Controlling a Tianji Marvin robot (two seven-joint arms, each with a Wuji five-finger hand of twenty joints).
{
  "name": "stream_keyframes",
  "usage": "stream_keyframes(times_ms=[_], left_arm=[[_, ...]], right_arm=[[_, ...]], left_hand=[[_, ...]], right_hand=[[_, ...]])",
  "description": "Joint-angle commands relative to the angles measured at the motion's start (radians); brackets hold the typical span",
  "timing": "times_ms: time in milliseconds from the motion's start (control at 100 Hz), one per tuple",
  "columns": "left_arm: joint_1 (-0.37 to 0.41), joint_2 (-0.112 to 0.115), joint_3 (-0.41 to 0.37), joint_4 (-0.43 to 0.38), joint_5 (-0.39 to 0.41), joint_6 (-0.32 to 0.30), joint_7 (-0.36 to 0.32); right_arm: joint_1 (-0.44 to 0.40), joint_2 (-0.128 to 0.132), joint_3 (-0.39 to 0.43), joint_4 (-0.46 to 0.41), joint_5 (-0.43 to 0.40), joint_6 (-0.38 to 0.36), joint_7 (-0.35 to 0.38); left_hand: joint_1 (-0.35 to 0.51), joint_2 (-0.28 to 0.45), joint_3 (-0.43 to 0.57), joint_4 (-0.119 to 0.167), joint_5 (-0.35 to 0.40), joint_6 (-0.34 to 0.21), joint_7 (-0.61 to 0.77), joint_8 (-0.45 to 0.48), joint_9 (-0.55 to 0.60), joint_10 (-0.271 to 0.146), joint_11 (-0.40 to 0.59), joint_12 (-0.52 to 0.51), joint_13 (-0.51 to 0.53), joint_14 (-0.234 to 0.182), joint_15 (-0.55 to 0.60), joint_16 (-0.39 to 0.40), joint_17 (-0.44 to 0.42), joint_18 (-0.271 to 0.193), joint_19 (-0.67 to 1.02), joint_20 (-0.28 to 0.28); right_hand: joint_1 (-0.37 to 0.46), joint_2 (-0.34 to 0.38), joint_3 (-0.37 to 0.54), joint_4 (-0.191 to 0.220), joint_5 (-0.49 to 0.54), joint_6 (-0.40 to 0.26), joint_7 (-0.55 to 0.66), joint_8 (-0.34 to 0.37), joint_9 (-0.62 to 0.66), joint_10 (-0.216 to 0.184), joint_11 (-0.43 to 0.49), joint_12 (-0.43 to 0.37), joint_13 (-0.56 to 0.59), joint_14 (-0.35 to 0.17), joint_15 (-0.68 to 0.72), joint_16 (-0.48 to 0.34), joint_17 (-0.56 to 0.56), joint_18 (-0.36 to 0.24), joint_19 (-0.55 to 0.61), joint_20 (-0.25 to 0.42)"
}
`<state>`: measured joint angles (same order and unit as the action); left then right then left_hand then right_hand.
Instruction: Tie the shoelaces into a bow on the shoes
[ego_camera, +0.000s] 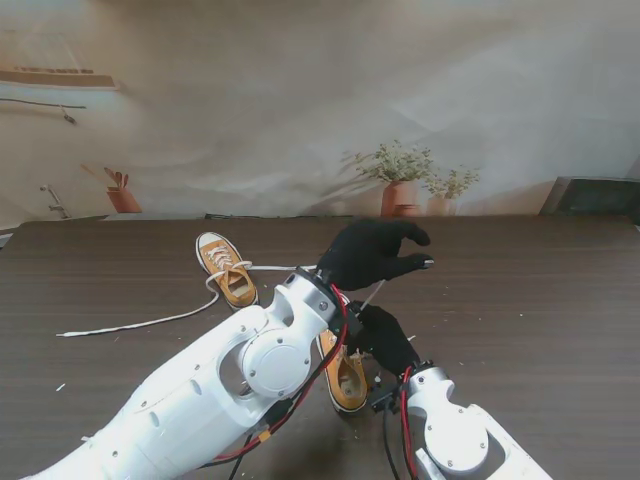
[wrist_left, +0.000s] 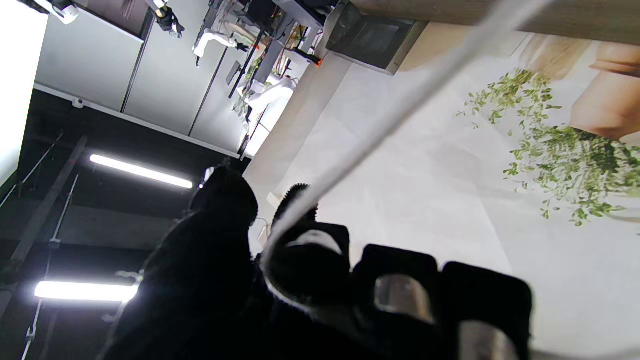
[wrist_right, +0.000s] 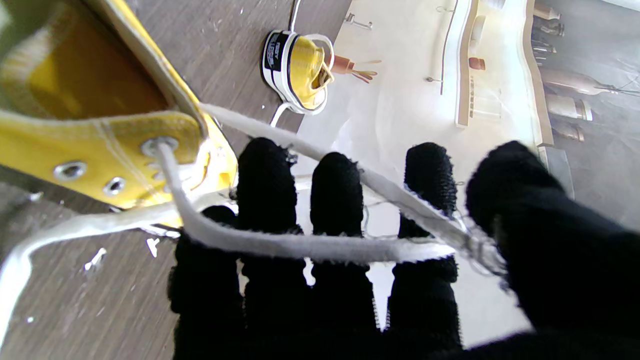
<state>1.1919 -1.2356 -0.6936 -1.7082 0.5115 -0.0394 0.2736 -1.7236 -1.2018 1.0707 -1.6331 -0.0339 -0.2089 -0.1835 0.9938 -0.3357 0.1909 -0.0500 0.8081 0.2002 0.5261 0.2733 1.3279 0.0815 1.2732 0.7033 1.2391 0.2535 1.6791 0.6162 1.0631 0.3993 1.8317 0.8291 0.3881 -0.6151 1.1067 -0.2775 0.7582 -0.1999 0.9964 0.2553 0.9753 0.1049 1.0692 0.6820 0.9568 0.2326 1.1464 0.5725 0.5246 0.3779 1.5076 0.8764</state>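
Two yellow sneakers lie on the dark wooden table (ego_camera: 530, 300). The near shoe (ego_camera: 347, 378) (wrist_right: 100, 130) sits in the middle, partly hidden by my left arm. My left hand (ego_camera: 375, 252) (wrist_left: 280, 280) is raised over it, fingers curled around a white shoelace (wrist_left: 400, 110) that runs taut down toward the shoe. My right hand (ego_camera: 385, 340) (wrist_right: 350, 260) is right beside the near shoe. Two lace strands (wrist_right: 300, 245) from its eyelets cross the fingers and meet between thumb and forefinger. The far shoe (ego_camera: 225, 268) (wrist_right: 297, 70) lies farther off to the left.
A loose lace (ego_camera: 150, 322) from the far shoe trails left across the table. Small white scraps (ego_camera: 60, 387) dot the wood. A dark box (ego_camera: 595, 195) stands at the back right edge. A printed backdrop wall rises behind the table.
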Motion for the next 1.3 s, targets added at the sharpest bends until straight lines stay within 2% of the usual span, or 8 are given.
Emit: stream_keyframes(times_ms=[0, 250, 360, 690, 850, 1000, 1100, 1290], left_arm=[[-0.023, -0.014, 0.007, 0.015, 0.0, 0.018, -0.019], [-0.12, -0.039, 0.065, 0.111, -0.016, 0.093, -0.042], [-0.152, -0.036, 0.084, 0.124, -0.025, 0.145, -0.099], [-0.228, 0.016, 0.129, 0.119, -0.054, 0.274, -0.348], [-0.256, 0.051, 0.136, 0.107, -0.104, 0.291, -0.482], [-0.268, 0.076, 0.134, 0.108, -0.127, 0.237, -0.546], [-0.2, 0.054, 0.091, 0.114, -0.106, 0.206, -0.421], [-0.012, 0.02, -0.044, 0.089, -0.006, 0.129, -0.12]], right_arm=[[-0.001, 0.0, 0.003, -0.003, -0.012, 0.002, 0.002], [0.004, 0.005, 0.005, -0.003, -0.056, 0.002, -0.002], [0.006, 0.006, 0.004, -0.003, -0.058, 0.006, 0.004], [0.002, 0.009, 0.005, -0.013, -0.061, 0.02, 0.014], [0.0, 0.01, 0.006, -0.02, -0.058, 0.027, 0.02], [-0.002, 0.01, 0.006, -0.027, -0.048, 0.04, 0.022], [-0.003, 0.006, 0.007, -0.03, -0.044, 0.053, 0.012], [-0.004, -0.002, 0.007, -0.033, -0.045, 0.068, -0.019]], left_hand=[[0.038, 0.034, -0.036, 0.014, 0.025, -0.075, 0.007, -0.014, 0.039, -0.038, 0.023, 0.028, 0.028, -0.004, 0.048, -0.017, 0.037, -0.208, 0.262, 0.009], [-0.026, 0.065, -0.049, 0.016, 0.006, -0.08, -0.032, -0.012, 0.004, -0.077, -0.009, 0.044, 0.03, -0.039, -0.007, -0.048, 0.026, -0.206, 0.26, -0.135], [-0.168, 0.101, 0.023, 0.027, -0.08, -0.087, -0.117, -0.002, -0.179, -0.036, -0.172, 0.061, 0.0, 0.011, -0.274, -0.129, -0.016, 0.014, 0.02, -0.327], [-0.251, 0.189, -0.179, 0.078, -0.314, -0.163, -0.273, 0.006, -0.991, 0.084, -0.981, -0.226, -0.989, 0.003, -1.232, -0.092, -1.083, -0.033, -0.946, -0.193], [-0.314, 0.24, -0.2, 0.083, -0.43, -0.197, -0.379, -0.016, -1.21, 0.029, -1.247, -0.445, -1.21, -0.103, -1.654, -0.334, -1.171, -0.098, -1.68, -0.358], [-0.378, 0.341, -0.206, 0.093, -0.572, -0.251, -0.453, -0.054, -1.243, -0.028, -1.31, -0.689, -1.227, -0.174, -1.71, -0.598, -1.126, -0.159, -1.872, -0.831], [-0.355, 0.326, -0.205, 0.101, -0.582, -0.23, -0.443, -0.048, -1.242, -0.01, -1.302, -0.672, -1.228, -0.161, -1.709, -0.596, -1.129, -0.14, -1.844, -0.807], [-0.202, 0.239, -0.166, 0.101, -0.277, -0.125, -0.282, -0.004, -0.863, 0.095, -1.093, -0.364, -0.89, 0.018, -1.52, -0.227, -0.986, 0.027, -1.62, -0.27]], right_hand=[[0.056, -0.01, 0.036, -0.036, 0.041, -0.043, 0.03, -0.029, 0.048, -0.042, 0.045, 0.028, 0.044, -0.028, 0.048, 0.015, 0.041, -0.027, 0.064, 0.022], [0.135, 0.005, 0.013, -0.024, 0.112, -0.008, 0.071, -0.015, 0.193, -0.091, 0.127, 0.078, 0.181, -0.067, 0.158, 0.013, 0.192, -0.034, 0.146, 0.004], [0.151, -0.011, 0.019, -0.021, 0.133, 0.012, 0.079, -0.003, 0.226, -0.098, 0.126, 0.087, 0.216, -0.069, 0.177, -0.024, 0.232, -0.027, 0.169, -0.038], [0.164, -0.027, 0.028, -0.02, 0.152, 0.023, 0.09, 0.034, 0.238, -0.102, 0.123, 0.084, 0.232, -0.072, 0.171, -0.032, 0.253, -0.023, 0.171, -0.047], [0.164, -0.025, 0.027, -0.02, 0.154, 0.024, 0.084, 0.043, 0.238, -0.101, 0.119, 0.082, 0.231, -0.072, 0.169, -0.034, 0.252, -0.023, 0.171, -0.049], [0.169, -0.029, 0.029, -0.019, 0.158, 0.028, 0.08, 0.053, 0.248, -0.099, 0.123, 0.082, 0.245, -0.072, 0.164, -0.038, 0.261, -0.018, 0.168, -0.054], [0.17, -0.036, 0.033, -0.019, 0.16, 0.028, 0.073, 0.054, 0.259, -0.096, 0.133, 0.086, 0.258, -0.072, 0.168, -0.039, 0.279, -0.01, 0.17, -0.058], [0.172, -0.03, 0.027, -0.02, 0.153, 0.041, 0.049, 0.03, 0.264, -0.091, 0.135, 0.088, 0.261, -0.064, 0.168, -0.041, 0.278, -0.001, 0.171, -0.061]])
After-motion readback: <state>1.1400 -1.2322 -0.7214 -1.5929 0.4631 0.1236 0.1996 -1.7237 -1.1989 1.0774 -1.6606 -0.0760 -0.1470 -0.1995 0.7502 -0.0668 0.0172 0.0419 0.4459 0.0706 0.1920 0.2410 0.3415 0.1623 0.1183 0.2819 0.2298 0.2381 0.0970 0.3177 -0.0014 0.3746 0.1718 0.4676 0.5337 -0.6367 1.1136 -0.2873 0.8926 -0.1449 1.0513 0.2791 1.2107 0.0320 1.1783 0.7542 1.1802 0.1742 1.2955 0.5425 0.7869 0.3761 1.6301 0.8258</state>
